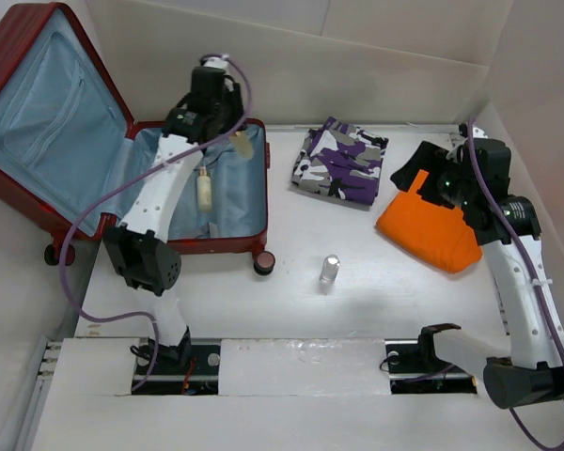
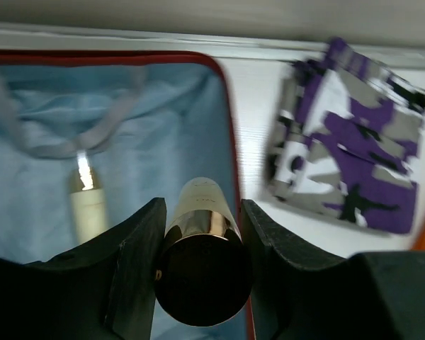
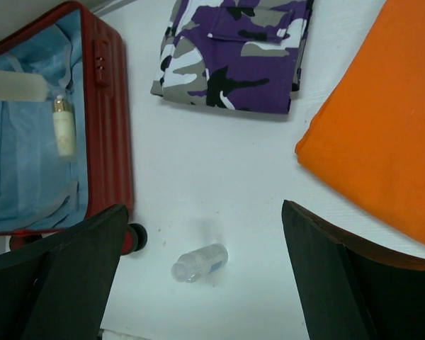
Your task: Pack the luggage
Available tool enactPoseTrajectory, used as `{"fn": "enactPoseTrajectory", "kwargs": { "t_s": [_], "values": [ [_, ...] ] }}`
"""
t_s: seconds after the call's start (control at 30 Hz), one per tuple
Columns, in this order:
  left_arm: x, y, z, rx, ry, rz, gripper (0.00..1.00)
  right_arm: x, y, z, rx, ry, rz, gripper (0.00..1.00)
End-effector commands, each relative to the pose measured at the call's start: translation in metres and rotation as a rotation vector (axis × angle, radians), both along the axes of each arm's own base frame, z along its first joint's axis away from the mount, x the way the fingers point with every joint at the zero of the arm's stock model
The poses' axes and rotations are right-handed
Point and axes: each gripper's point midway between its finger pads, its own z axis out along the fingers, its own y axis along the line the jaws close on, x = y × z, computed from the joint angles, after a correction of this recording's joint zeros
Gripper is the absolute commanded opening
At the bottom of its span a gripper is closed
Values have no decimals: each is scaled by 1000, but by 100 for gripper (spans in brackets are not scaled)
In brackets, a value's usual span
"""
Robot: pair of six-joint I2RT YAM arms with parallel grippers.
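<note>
The luggage [image 1: 221, 247] lies open at the far-left corner of the desk [image 1: 291, 310], lid tipped back. The left fingers [image 2: 138, 255] clamp a cream bottle [image 2: 202, 205] just inside its right rim. The right fingers [image 3: 64, 276] gape wide above the desk, between camouflage clothes and an orange cloth [image 3: 382, 106].

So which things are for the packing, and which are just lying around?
Packing now: luggage, cream bottle inside it, second bottle in left gripper.
Lying about, maybe packed later: camouflage clothes, orange cloth, small clear bottle.
</note>
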Motion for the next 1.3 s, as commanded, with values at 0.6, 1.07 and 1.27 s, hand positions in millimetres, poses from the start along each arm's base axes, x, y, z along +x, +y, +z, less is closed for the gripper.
{"fn": "enactPoseTrajectory", "kwargs": {
  "t_s": [0.6,1.07,1.27],
  "values": [
    [-37,299,-92,186,272,819,11,-16,40,-26,48,-3,152,95],
    [6,296,-160,239,463,707,24,-7,46,-34,40,18,161,95],
    [31,298,-180,234,470,700,54,-3,45,-31,34,18,151,95]
  ]
}}
